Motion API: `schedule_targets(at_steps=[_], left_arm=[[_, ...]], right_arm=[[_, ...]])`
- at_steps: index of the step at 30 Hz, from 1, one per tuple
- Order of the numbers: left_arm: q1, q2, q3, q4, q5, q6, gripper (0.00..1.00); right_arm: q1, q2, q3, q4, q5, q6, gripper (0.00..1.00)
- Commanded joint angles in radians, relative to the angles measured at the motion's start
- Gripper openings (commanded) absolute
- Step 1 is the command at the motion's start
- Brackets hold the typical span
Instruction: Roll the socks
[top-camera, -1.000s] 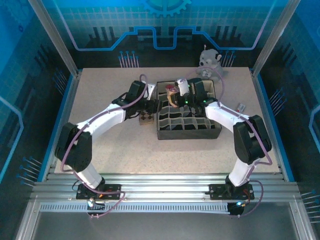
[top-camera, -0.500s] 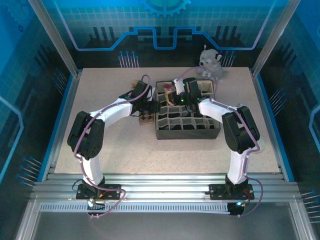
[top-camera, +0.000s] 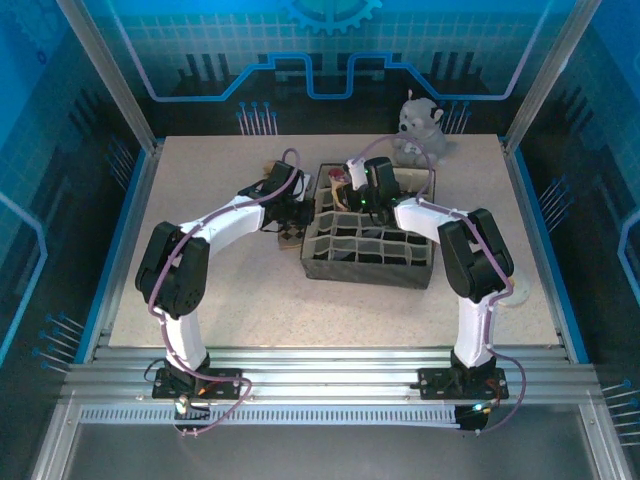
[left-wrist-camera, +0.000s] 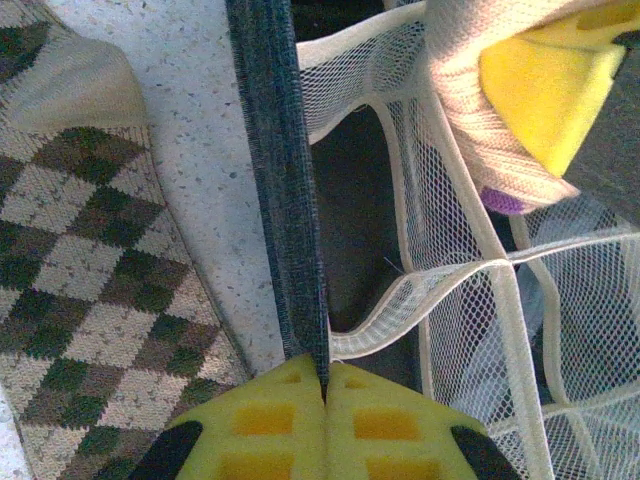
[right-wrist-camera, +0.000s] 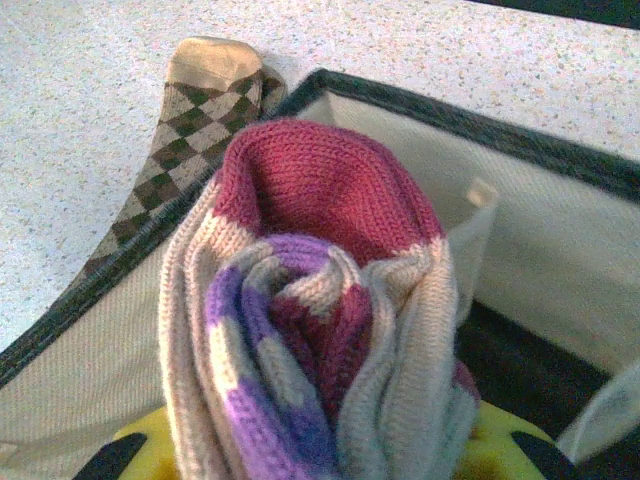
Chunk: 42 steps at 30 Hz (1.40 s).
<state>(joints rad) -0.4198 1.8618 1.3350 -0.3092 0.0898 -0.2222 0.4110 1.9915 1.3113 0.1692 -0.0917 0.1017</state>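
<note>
Newly skewed organizer (top-camera: 360, 270), left claw (left-wrist-camera: 323, 385) pinching its wall, right claw (right-wrist-camera: 320, 435) pinching rolled red-toed sock (right-wrist-camera: 320, 200)

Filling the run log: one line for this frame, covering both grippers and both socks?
left gripper: shut on organizer wall | right gripper: shut on rolled striped sock over organizer | argyle sock: flat on table beside organizer

Far end of argyle sock (left-wrist-camera: 80, 300) beyond left edge; lower part of striped sock (right-wrist-camera: 310, 300) beyond bottom edge.
</note>
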Motion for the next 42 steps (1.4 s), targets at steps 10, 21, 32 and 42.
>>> schedule_targets(at_steps=[10, 21, 32, 42], left_arm=[[0.003, 0.004, -0.044, -0.003, -0.042, -0.125, 0.0], [0.003, 0.002, -0.034, 0.011, -0.075, -0.188, 0.0], [-0.017, 0.007, -0.041, 0.072, -0.091, -0.284, 0.0], [-0.076, 0.069, 0.069, 0.098, -0.117, -0.348, 0.06]], right_arm=[[0.002, -0.021, -0.089, 0.133, -0.019, -0.045, 0.1], [-0.003, -0.095, -0.157, 0.166, -0.065, -0.054, 0.61], [-0.054, -0.181, -0.08, 0.011, -0.098, 0.012, 0.78], [-0.069, -0.316, 0.018, -0.287, -0.005, 0.052, 0.69]])
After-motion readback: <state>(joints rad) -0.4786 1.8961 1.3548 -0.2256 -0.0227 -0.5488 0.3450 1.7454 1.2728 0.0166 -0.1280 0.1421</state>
